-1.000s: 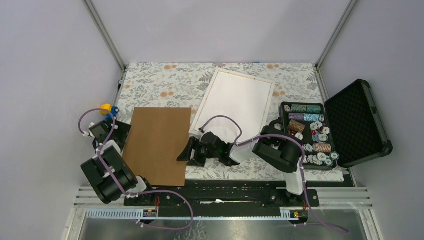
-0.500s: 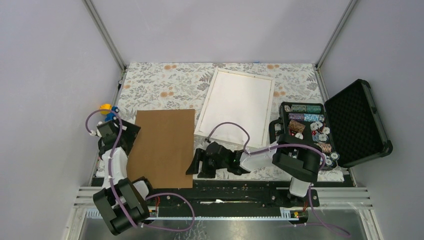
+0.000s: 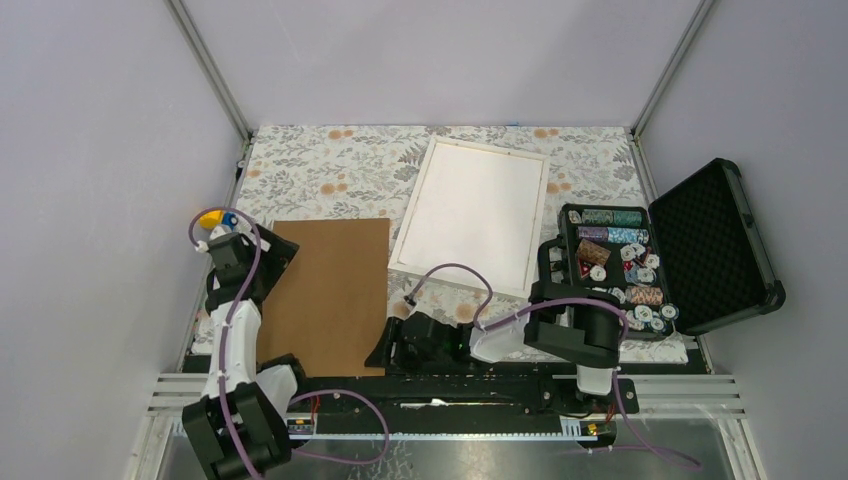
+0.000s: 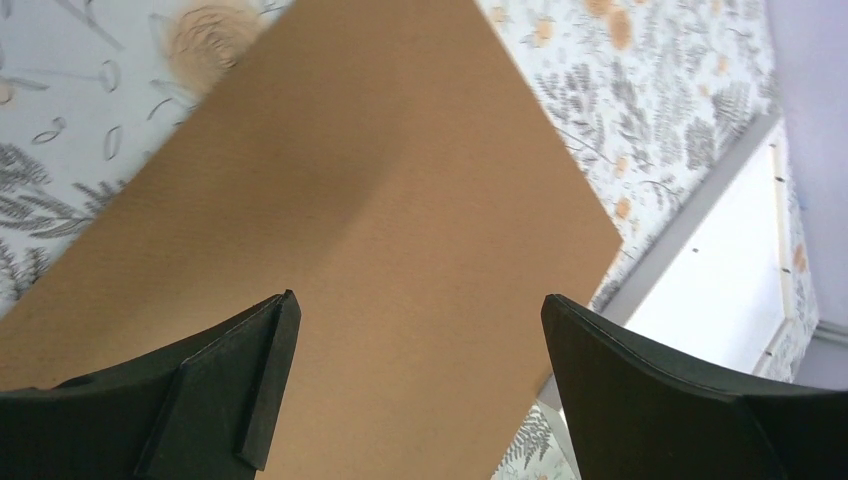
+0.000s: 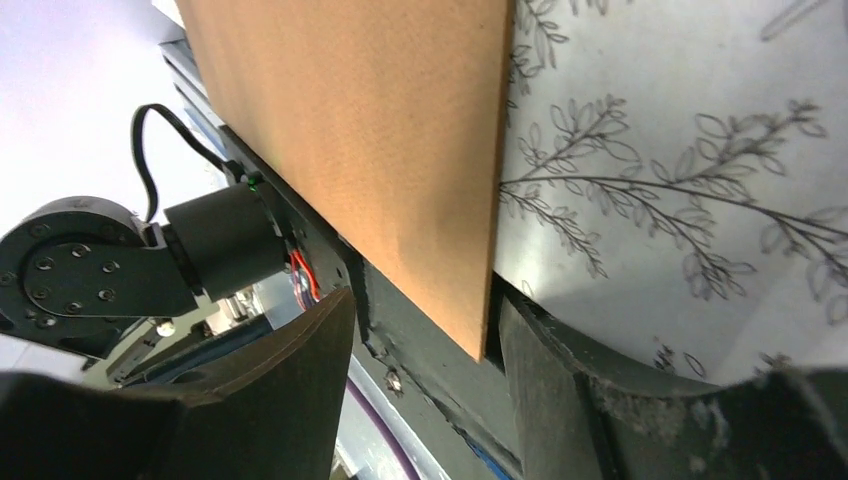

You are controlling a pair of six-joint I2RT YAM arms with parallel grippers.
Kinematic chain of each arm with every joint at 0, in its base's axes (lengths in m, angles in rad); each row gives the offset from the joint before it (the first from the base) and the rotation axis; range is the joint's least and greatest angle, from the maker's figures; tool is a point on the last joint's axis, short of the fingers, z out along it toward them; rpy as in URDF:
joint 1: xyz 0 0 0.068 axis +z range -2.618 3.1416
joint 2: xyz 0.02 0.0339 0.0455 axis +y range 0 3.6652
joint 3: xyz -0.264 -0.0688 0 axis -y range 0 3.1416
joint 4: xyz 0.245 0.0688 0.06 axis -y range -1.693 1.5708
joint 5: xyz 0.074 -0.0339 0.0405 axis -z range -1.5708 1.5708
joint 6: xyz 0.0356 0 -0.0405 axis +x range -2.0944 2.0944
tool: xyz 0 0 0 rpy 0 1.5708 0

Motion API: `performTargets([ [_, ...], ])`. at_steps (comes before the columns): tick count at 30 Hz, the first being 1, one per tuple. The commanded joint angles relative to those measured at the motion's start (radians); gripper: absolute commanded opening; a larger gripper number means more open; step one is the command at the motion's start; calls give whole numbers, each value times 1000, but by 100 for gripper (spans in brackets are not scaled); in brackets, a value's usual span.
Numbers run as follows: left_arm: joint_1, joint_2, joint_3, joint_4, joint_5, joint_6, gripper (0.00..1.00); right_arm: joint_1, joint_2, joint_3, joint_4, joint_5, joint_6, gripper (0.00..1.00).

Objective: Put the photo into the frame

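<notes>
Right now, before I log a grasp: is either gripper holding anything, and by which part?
Nothing is gripped. The right gripper has open jaws straddling the near right corner of the brown board; the left gripper hovers open over the board.

Backing board (image 3: 325, 290) was plain brown; frame (image 3: 470, 210) white; table (image 3: 330, 165) bore grey leaf print, orange flowers; case (image 3: 712, 240) black.

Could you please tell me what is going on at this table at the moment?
Two robot arms are busy around a brown backing board lying flat on the table. The left pincer hangs open above the board's left part. The right pincer is open and low at the board's near right corner, which sits between its fingers. The white frame lies flat further back, with nothing touching it. The photo is not in view.
</notes>
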Motion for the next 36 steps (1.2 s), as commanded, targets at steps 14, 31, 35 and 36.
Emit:
performTargets([
  [14, -92, -52, 146, 55, 68, 119, 99, -41, -153, 21, 39, 120, -191, 0],
  [31, -302, 221, 146, 241, -20, -7, 99, -474, -749, -180, -492, -162, -510, 0],
  [35, -350, 256, 57, 307, -126, -92, 99, -556, -789, -279, -462, -230, -531, 0],
  [36, -359, 263, 26, 344, -137, -106, 99, -580, -788, -308, -425, -270, -532, 0],
])
